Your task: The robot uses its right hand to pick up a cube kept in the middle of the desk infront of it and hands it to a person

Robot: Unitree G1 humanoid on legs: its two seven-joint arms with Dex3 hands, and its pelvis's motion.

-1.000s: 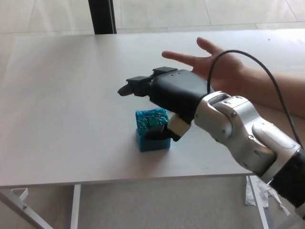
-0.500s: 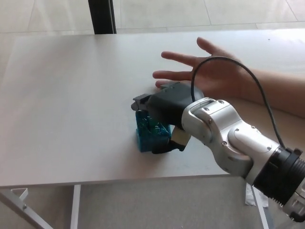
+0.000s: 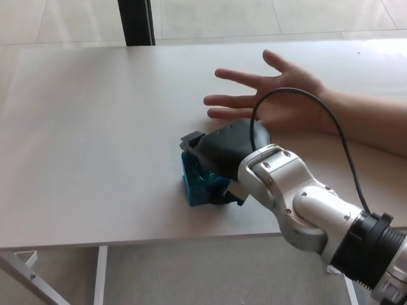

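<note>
Right hand (image 3: pixel 222 152) has dropped onto the cube (image 3: pixel 196 183) since a second ago, fingers over the far side, thumb under the near edge, so it looks clamped on it. Cube's directly beneath, on the desk (image 3: pixel 89 127). Person's open palm (image 3: pixel 280 98) waits just beyond, so lifting comes next, I'd guess.

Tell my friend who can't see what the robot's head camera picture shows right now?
The robot's black right hand is wrapped over a small teal cube sitting on a white desk. Just behind it, a person's open hand rests palm up on the desk, waiting.
</note>
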